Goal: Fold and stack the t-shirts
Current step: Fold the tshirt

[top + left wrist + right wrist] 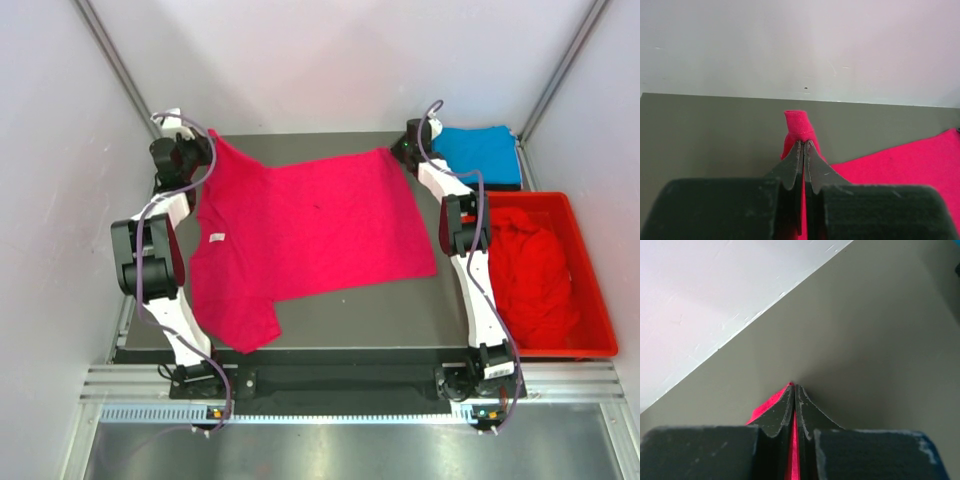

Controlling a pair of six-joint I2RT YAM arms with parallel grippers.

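Grey worktop (340, 315) carries a pink t-shirt (300, 230), the left gripper (803, 143) clamped on it near the far-left corner, the right gripper (794, 386) likewise near the far-right corner.

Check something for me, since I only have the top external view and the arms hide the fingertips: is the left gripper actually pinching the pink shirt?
Observer: Yes. The left wrist view shows the left gripper shut on the pink t-shirt, with a bunched fold poking out past the tips.
Operator: And the right one?
Observer: The right wrist view shows the right gripper shut too, with a thin edge of the same pink cloth clamped between its jaws.
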